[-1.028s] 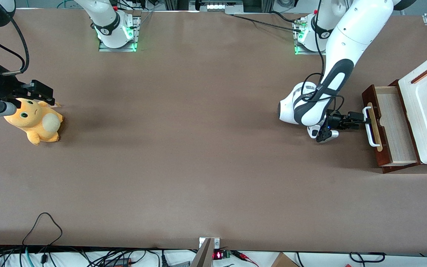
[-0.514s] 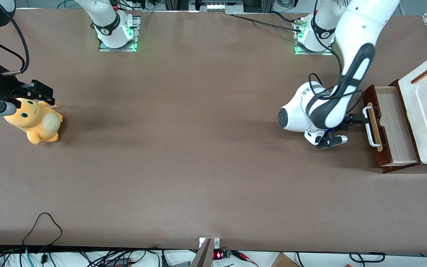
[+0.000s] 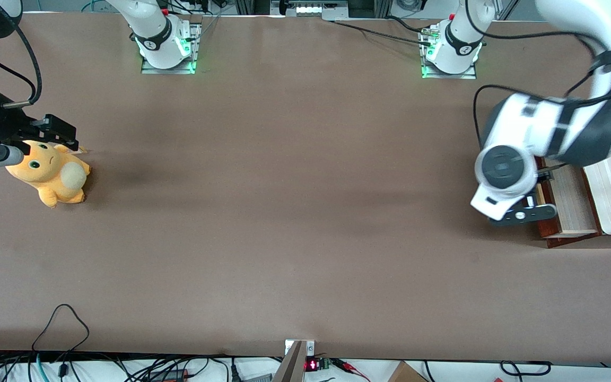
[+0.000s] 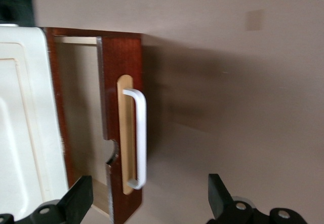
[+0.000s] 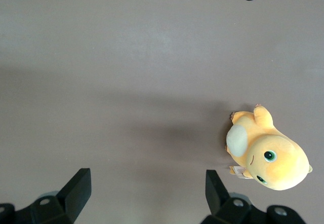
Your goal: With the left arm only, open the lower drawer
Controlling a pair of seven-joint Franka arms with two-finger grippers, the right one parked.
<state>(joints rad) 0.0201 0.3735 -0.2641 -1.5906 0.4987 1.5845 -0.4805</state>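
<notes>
A: Where is the lower drawer (image 4: 119,127) now?
B: Pulled out from under the white cabinet top (image 4: 23,133), at the working arm's end of the tabletop (image 3: 284,212). Its pale wood floor shows between the dark red-brown front and the cabinet.

A: What changed in the last second?
B: 1 second ago the gripper was at the white bar handle (image 4: 140,138). Now the gripper (image 4: 149,203) has let go and risen above the drawer front, its 2 fingers (image 4: 76,201) spread wide and holding nothing. The left arm (image 3: 544,140) has swung up over the drawer, hiding much of it in the front view. The drawer itself looks no farther out than it was then.

A: So what does that mean for the task?
B: I judge the opening done; the arm seems to be retreating.

A: Materials and shapes?
B: The front is a flat, glossy stained panel with a rounded notch in its inner edge. The handle is a smooth white bar bent at both ends, mounted on an oblong pale wood strip (image 4: 125,133). The cabinet top is matte cream with a moulded recess. The tabletop is dull brown and even. Toward the parked arm's end lies a soft orange plush toy (image 3: 51,175).
</notes>
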